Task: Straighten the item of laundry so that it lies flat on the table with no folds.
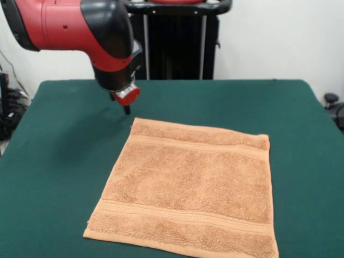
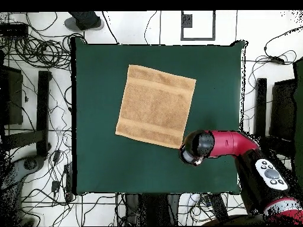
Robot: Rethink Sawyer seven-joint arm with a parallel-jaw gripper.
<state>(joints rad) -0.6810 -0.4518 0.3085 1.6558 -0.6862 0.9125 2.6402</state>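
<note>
Towel [image 1: 188,185] lies spread on the green table [image 1: 54,161], apparently flat, with no fold showing in either view, its two woven band stripes running across it near the opposite edges. It sits a little askew to the table's sides, which the overhead view makes plain [image 2: 156,106]. The gripper [image 1: 127,109] hangs just beyond one corner of the towel, slightly to the outside of it and over bare felt; in the front view its dark tip points down close to the cloth of the table, and whether it touches the surface I cannot tell. From the gripper, the whole towel stretches away across the table, the nearest band stripe just past the corner beside it and the second stripe at the far edge. The gripper holds nothing, and the tip is too small and dark to say whether its jaws stand apart or closed. In the overhead view the red and black arm [image 2: 228,143] covers the gripper, its rounded end sitting right beside the towel's corner. Tangled cables [image 2: 35,50] lie on the pale floor round the table, well apart from the gripper.
</note>
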